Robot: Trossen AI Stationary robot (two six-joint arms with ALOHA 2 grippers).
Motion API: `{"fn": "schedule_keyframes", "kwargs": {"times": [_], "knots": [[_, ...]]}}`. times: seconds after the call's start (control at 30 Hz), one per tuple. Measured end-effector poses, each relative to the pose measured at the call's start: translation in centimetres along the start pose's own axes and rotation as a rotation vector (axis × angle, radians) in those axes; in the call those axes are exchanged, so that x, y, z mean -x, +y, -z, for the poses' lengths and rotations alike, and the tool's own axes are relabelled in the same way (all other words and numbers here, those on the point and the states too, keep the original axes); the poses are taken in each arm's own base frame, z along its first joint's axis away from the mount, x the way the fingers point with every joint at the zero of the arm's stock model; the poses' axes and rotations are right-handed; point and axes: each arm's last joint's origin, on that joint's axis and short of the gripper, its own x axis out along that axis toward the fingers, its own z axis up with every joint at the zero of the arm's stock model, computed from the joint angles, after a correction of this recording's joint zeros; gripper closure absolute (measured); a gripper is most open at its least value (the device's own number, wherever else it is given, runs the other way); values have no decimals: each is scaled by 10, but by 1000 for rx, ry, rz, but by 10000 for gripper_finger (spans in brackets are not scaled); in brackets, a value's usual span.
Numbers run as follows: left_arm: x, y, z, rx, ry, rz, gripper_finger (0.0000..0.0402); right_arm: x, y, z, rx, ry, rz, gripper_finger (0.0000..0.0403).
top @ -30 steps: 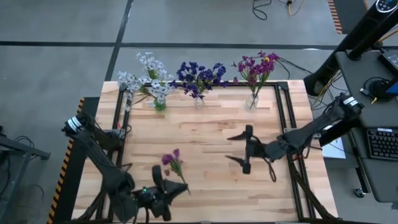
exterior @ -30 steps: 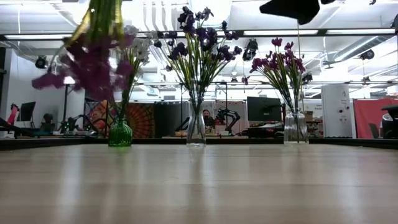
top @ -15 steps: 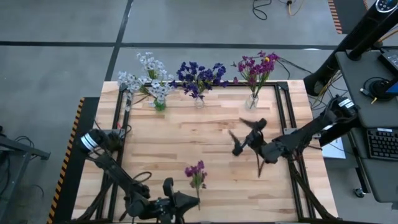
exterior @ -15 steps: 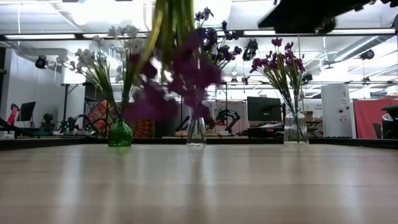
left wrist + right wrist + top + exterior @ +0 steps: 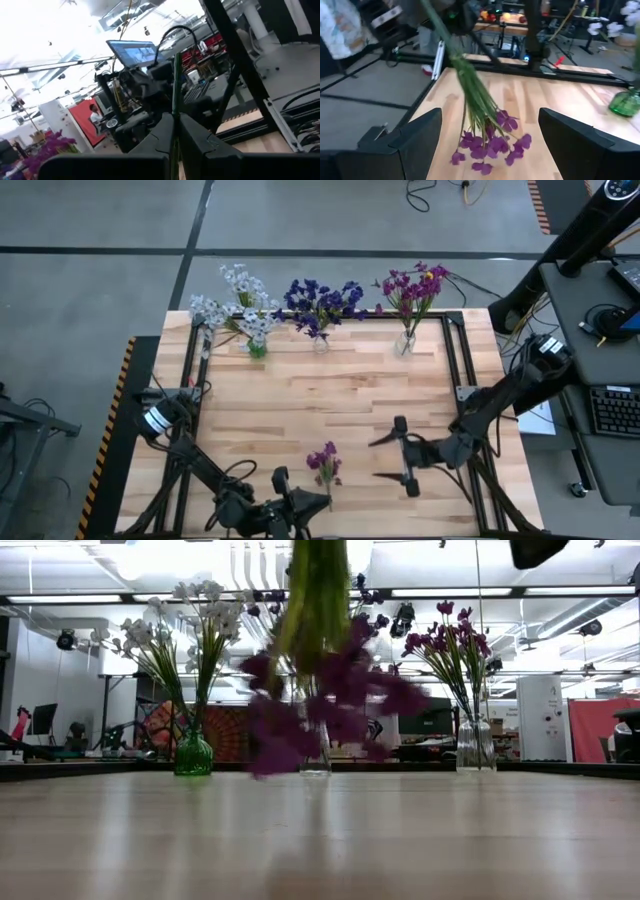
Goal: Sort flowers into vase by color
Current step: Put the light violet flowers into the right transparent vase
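A magenta-purple sprig [image 5: 323,464] is held by my left gripper [image 5: 303,502] near the table's near edge. It hangs blossoms down [image 5: 320,705] above the wood. My right gripper [image 5: 378,459] is open and points toward the table's left at the sprig, a little to its right. In the right wrist view the blossoms [image 5: 490,142] show between its two spread fingers without touching them. At the far edge stand a green vase [image 5: 257,349] with whitish flowers, a clear vase [image 5: 320,343] with blue-violet ones, and a clear vase [image 5: 404,344] with magenta ones. My left gripper pinches the sprig's green stem [image 5: 175,117] between its two shut fingers, well away from the blossoms. The fingers lie across the stem, and a bare length of stem [image 5: 176,75] sticks out past them. The sprig is lifted clear of the table, blossoms hanging downward.
A black frame [image 5: 452,370] runs along the table's left, right and far sides. Bare wood [image 5: 300,395] lies between the vases and the grippers. To the table's right stand a desk with a keyboard [image 5: 608,410] and cables.
My left gripper has carried the sprig along the near edge toward the table's right, still shut on the stem. My right gripper, open throughout, first swung toward the far edge, then came down toward the near edge and now faces the sprig.
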Motion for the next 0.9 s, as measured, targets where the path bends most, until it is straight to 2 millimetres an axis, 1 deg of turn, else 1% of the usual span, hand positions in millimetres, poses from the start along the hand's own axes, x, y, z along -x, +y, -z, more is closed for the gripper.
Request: {"fn": "schedule_keyframes", "kwargs": {"times": [0.13,0.3,0.47,0.6,0.73,0.8,0.9], "knots": [[-4,2,2,39,4,-11,401,-4,9,7,8,-3,-21,79],[-11,5,6,58,12,-27,401,-15,17,18,23,-11,-20,79],[-16,6,10,62,16,-34,401,-26,23,21,39,-52,-17,79],[-22,8,12,72,-25,-5,401,-40,21,24,44,-68,14,79],[-30,12,16,108,-42,-3,401,-59,21,27,61,-52,38,79],[-32,12,18,108,-41,-6,401,-69,23,27,76,-54,32,80],[-33,12,18,106,-50,2,401,-77,27,28,106,-44,63,87]]}}
